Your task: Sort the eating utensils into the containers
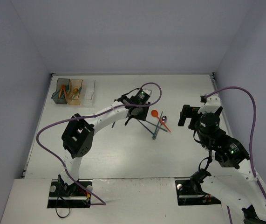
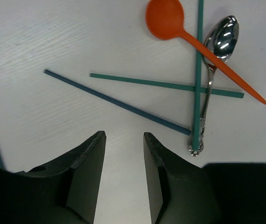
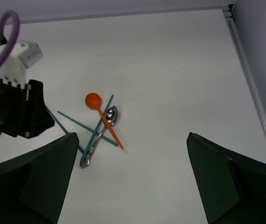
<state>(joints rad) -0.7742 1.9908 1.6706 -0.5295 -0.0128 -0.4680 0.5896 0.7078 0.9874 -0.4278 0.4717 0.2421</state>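
Over the white table, the left hand hangs with its 2 fingers a little apart and nothing between them. Just past the fingers lies a dark blue stick. Beyond it, 2 teal sticks cross each other, with an orange spoon and a silver spoon in the same pile. The right hand is spread wide and holds nothing. Far away, 3 bins sit in the back left corner.

Orange spoon; silver spoon — crossed teal sticks
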